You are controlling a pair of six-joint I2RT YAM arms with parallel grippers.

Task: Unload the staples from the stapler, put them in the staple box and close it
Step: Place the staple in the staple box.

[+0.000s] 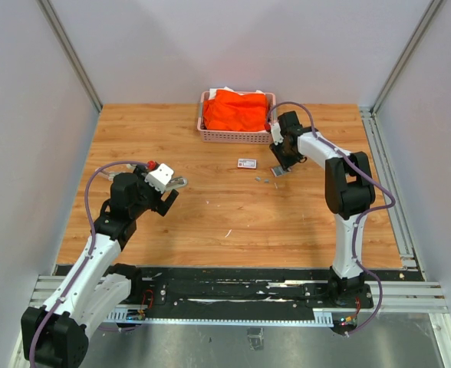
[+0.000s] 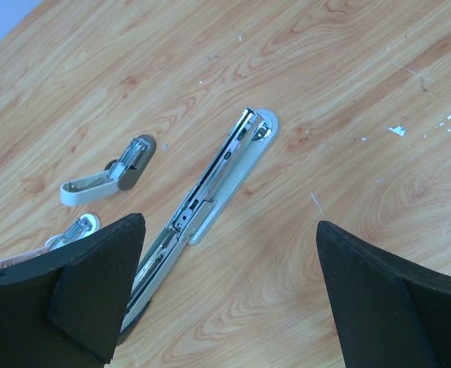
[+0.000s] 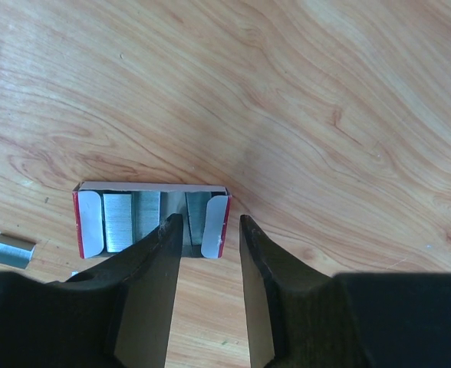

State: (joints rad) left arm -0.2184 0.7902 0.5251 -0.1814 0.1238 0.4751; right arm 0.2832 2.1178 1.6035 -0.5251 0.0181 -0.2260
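**Right hand over the staple box, left hand spread above the open stapler**

On my left wrist camera the left gripper [image 2: 229, 222] stands as wide as it goes and has hold of nothing. Between its fingers [image 2: 95, 291] I see the stapler [image 2: 218, 176] lying on the table [image 1: 233, 230], opened out flat with its long metal channel facing up. It sits on the left side of the table, under that hand. I cannot tell from here whether the channel has staples in it. Just left of it in that view lie a small white stapler [image 2: 106, 175] and a second small stapler [image 2: 76, 228], partly hidden by the finger.

The right gripper [image 3: 209, 222] hangs low over the small white box [image 3: 153, 218], right of centre in the far half. Its jaws are a narrow gap apart, bare wood shows between them, and they grip nothing. The box is open, with silvery strips packed inside.

Loose staples [image 3: 14, 251] lie on the wood just beside the box, apart from it. From above they show as tiny grey bits, slightly nearer and to the left of it.

At the far edge is a pink basket [image 1: 210, 136] with an orange cloth [image 1: 235, 111] in it.
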